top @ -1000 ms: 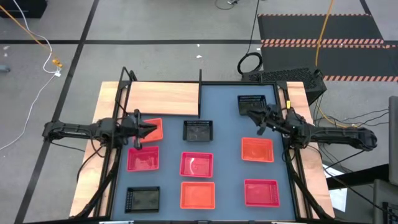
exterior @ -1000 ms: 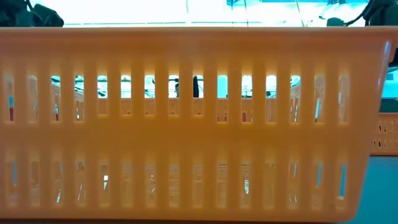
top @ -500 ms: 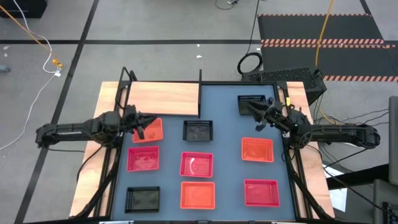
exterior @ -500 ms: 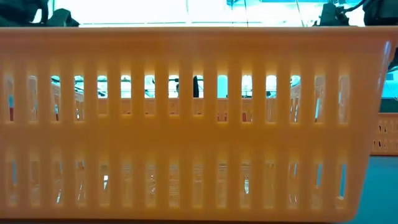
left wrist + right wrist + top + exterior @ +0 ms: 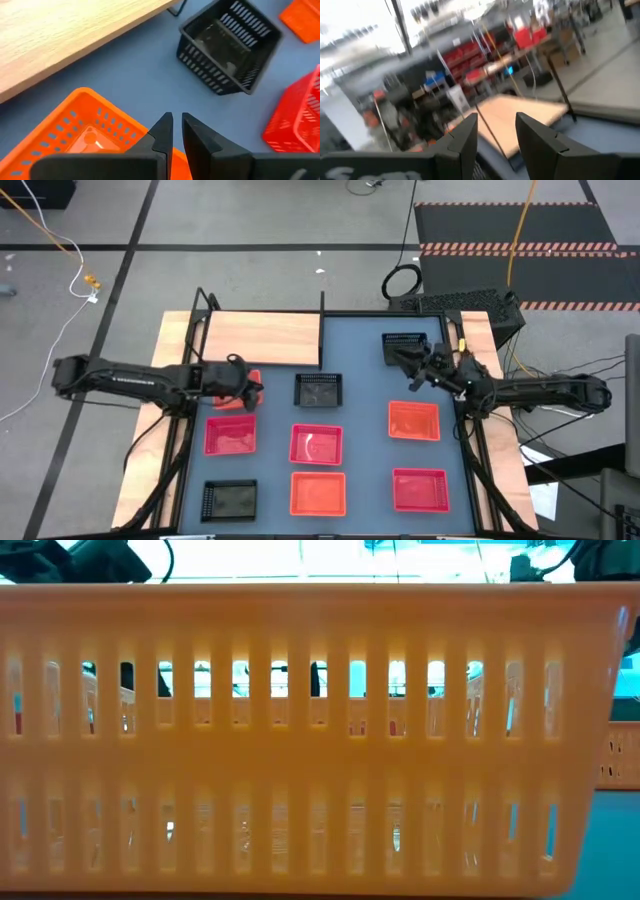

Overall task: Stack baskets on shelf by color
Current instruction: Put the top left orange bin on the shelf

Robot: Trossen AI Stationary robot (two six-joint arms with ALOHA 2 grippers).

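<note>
The shelf [image 5: 262, 338], a light-wood board, lies at the table's far left. An orange basket [image 5: 238, 395] sits just near of it. My left gripper [image 5: 255, 387] is over that basket's right wall, its fingers almost together [image 5: 176, 125]. Black basket [image 5: 320, 390] stands to its right and also shows in the left wrist view [image 5: 227, 47]. My right gripper [image 5: 410, 365] is open [image 5: 496, 135] and hovers at the near edge of the far-right black basket [image 5: 405, 348]. It touches nothing. My left gripper comes from above, pointing down, onto the right wall [image 5: 145, 131] of the orange basket near its corner. Both fingers are above the wall, with orange showing in the narrow gap. The basket rests flat on the table.
More baskets stand on the table: pink-red [image 5: 230, 435], pink-red [image 5: 317, 444], orange [image 5: 414, 420], pink-red [image 5: 420, 488], black [image 5: 230, 500]. The near orange basket [image 5: 318, 492] fills the low view [image 5: 300, 740]. Black shelf posts [image 5: 322, 305] rise at the board's corners.
My left gripper came down toward the orange basket's right wall. Its arm rose and the wrist tipped downward. The orange basket has stayed in place.
</note>
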